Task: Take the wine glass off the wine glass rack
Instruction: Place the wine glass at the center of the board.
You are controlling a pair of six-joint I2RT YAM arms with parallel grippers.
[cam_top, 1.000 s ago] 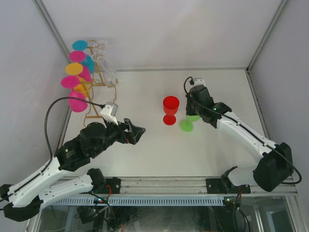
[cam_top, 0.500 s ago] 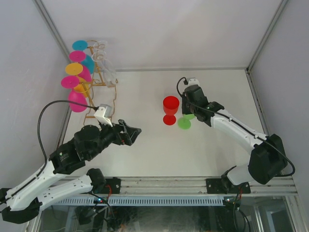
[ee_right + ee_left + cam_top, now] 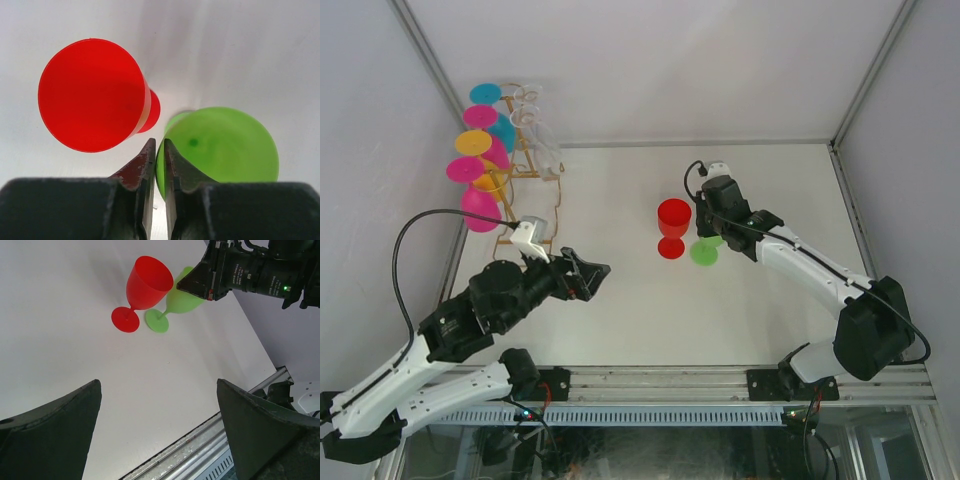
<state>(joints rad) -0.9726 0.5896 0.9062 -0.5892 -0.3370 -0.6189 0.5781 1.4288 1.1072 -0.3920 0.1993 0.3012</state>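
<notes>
The gold wire wine glass rack [image 3: 527,178] stands at the far left with several pink, cyan, yellow and clear glasses hanging on it. A green wine glass [image 3: 704,254] [image 3: 179,299] [image 3: 225,145] stands upright on its foot on the table, right beside a red wine glass [image 3: 673,216] [image 3: 146,284] [image 3: 92,95]. My right gripper [image 3: 716,236] [image 3: 159,143] reaches down over the green glass with its jaws a sliver apart and the glass's rim between them. My left gripper [image 3: 594,274] [image 3: 157,385] hovers wide open over bare table, left of both glasses, holding nothing.
A metal rail [image 3: 650,380] runs along the table's near edge. Frame posts and white walls close in the back [image 3: 700,143] and both sides. The right arm's forearm [image 3: 810,265] slants across the right half of the table.
The right arm moved a little back and left with the green glass, then held still. The left arm drifted slightly left, its jaws still wide.
</notes>
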